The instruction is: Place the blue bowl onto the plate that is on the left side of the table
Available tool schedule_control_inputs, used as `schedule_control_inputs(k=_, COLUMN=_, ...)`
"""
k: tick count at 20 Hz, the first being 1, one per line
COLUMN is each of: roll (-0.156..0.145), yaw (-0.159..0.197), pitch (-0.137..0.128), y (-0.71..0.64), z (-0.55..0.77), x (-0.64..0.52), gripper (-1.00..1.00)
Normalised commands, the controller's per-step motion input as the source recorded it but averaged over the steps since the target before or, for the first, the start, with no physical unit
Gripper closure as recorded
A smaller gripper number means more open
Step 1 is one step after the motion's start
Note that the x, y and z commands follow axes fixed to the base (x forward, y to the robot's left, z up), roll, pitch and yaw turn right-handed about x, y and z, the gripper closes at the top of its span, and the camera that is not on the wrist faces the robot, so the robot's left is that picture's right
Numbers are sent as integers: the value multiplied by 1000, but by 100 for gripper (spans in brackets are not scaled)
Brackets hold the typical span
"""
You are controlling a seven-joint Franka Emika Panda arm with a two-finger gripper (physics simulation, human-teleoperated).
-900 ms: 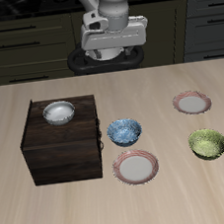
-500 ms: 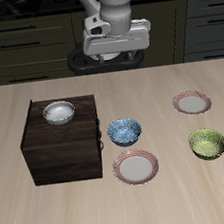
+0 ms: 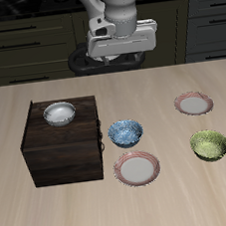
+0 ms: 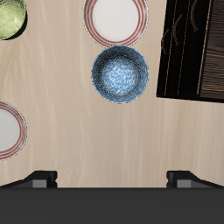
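Gripper (image 3: 124, 51) high above the back of the tabletop (image 3: 56, 207), holding nothing; blue bowl (image 3: 126, 133) untouched.

The exterior view shows the blue bowl on the tabletop beside a dark wooden box (image 3: 66, 141) that carries a grey-white bowl (image 3: 59, 114); one plate (image 3: 138, 167) lies just in front of it, and the right-side plate (image 3: 194, 103) sits well apart, with a yellow-green bowl (image 3: 209, 145) near it. The gripper's jaws are spread. The wrist view looks straight down into the blue bowl (image 4: 121, 74) and shows both fingertips (image 4: 39, 179) far apart, open, while the grey-white bowl is out of its sight.
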Motion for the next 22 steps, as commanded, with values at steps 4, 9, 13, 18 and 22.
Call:
schedule_control_inputs(k=4, roll=2, yaw=-5, pitch=1, y=103, z=-9, x=202, gripper=-100)
schedule_control_inputs(k=9, roll=12, yaw=-4, pitch=8, y=91, z=18, x=142, gripper=-100)
schedule_control_inputs(k=13, roll=-8, yaw=-9, pitch=-1, y=46, z=37, x=187, gripper=-100)
schedule_control_inputs(k=18, roll=3, yaw=47, pitch=-43, y=82, z=-13, x=166, gripper=-100)
schedule_control_inputs(k=22, roll=-6, yaw=-3, pitch=-2, y=1, z=-29, x=152, gripper=-100)
